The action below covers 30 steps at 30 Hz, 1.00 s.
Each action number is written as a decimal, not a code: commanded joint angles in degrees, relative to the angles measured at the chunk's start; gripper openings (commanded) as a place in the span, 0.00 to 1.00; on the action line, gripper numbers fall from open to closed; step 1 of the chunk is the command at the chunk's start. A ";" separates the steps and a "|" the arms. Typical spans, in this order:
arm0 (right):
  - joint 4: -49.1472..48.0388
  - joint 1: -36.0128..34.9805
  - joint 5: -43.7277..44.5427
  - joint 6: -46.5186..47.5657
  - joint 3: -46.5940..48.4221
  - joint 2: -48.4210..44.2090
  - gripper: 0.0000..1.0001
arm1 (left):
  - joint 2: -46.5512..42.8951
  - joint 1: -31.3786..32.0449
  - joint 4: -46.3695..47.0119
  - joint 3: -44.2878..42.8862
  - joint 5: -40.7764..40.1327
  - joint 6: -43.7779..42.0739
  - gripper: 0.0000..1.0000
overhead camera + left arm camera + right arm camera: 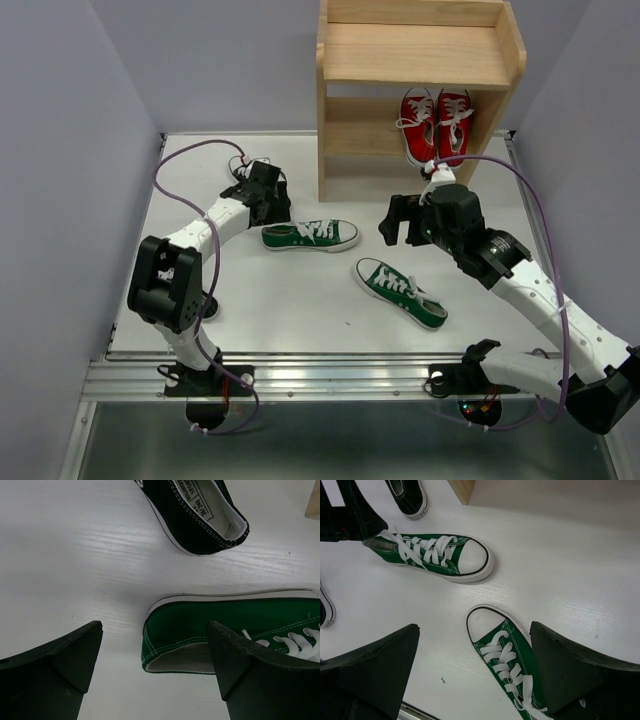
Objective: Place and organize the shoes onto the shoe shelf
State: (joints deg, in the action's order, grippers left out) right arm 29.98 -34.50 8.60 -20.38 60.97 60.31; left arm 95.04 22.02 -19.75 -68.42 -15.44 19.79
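Standing against the far edge of the table, right of its middle, the shoe shelf carries the red pair on its lower tier, at the right end, side by side with heels outward; its upper tier shows bare wood. Both green shoes lie on the table. The far green shoe rests on its sole near the table's middle, just in front of the shelf's left panel, lying along the far edge with its toe toward the right edge. The near green shoe sits closer to the near edge and further right, angled, with its heel toward the near right corner. The left gripper hangs low over the heel of the far green shoe with its jaws spread wide and nothing held; in the left wrist view the heel shows between the two fingers, and whether a finger touches the canvas cannot be told. A black shoe lies just beyond that heel, toward the far edge. The right gripper hovers above the table in front of the shelf, jaws also wide apart and empty; its wrist view looks down on the toe cap of the near green shoe. A second black shoe shows at that view's left border, mostly cut off.
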 commanded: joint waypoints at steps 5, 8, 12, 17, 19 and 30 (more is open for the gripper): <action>-1.68 -0.22 3.00 -0.45 0.82 -1.52 0.98 | -0.03 4.60 5.33 4.52 8.58 6.31 0.96; -1.68 -0.22 3.26 -0.62 0.64 -1.43 0.98 | -1.43 8.82 4.90 5.76 12.09 8.59 0.96; -1.50 -0.22 3.62 -1.06 0.20 -1.69 0.99 | -4.95 15.93 1.82 6.98 15.18 12.63 0.96; -1.85 -0.22 3.70 -1.33 -0.50 -1.43 0.99 | -7.24 23.76 -2.22 7.95 18.43 17.56 0.96; -1.85 -0.22 3.79 -1.24 -0.59 -1.34 0.99 | -7.77 25.78 -2.75 7.69 20.71 17.74 0.96; -1.59 -0.22 5.37 -2.56 -2.17 -3.01 1.00 | -7.95 27.99 -13.21 1.19 7.72 6.15 0.97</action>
State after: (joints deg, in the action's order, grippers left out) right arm 30.04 -34.54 11.97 -21.85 59.09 59.64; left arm 88.75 50.15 -28.93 -64.03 -0.62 31.38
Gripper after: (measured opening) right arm 0.996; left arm 0.968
